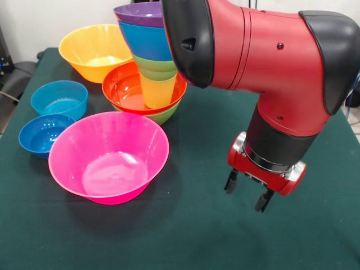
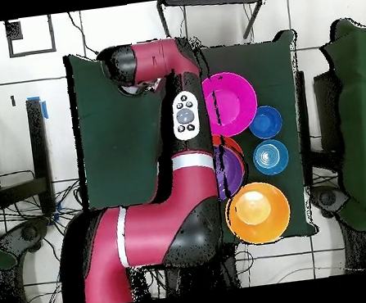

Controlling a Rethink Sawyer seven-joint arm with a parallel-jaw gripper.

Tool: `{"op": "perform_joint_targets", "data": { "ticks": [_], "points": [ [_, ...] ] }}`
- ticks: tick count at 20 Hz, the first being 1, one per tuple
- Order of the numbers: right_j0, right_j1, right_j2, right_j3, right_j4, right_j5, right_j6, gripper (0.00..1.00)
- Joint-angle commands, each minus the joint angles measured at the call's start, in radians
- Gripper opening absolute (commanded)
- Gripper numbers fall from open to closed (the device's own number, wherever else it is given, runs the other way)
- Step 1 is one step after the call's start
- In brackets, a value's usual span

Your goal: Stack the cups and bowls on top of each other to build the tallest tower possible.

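Open and empty, the claw point(image 1: 248, 194) hangs just over the green table point(image 1: 197, 236), its two black fingers point(image 1: 230, 182) apart and holding nothing. It sits well away from the bowls. The tower point(image 1: 147, 62) stands behind it: a green bowl point(image 1: 164, 115) at the bottom, then a red-orange bowl point(image 1: 125, 89), a yellow cup point(image 1: 157, 93), a small green bowl point(image 1: 154, 67), a blue bowl point(image 1: 145, 40) and a purple bowl point(image 1: 140, 13) on top. A big pink bowl point(image 1: 108, 156), two blue bowls point(image 1: 58, 99) point(image 1: 42, 134) and an orange bowl point(image 1: 94, 50) sit on the table beside the tower.
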Motion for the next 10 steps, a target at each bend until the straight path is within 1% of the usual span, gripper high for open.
{"op": "perform_joint_targets", "data": {
  "ticks": [1,6,10],
  "points": [
    [-0.009,-0.051,0.075,0.057,0.01,0.063,-0.121,1.0],
    [-0.031,-0.062,0.064,0.107,-0.011,0.011,-0.161,1.0],
    [-0.055,-0.099,0.065,0.146,-0.011,0.018,-0.205,1.0]
  ]
}}
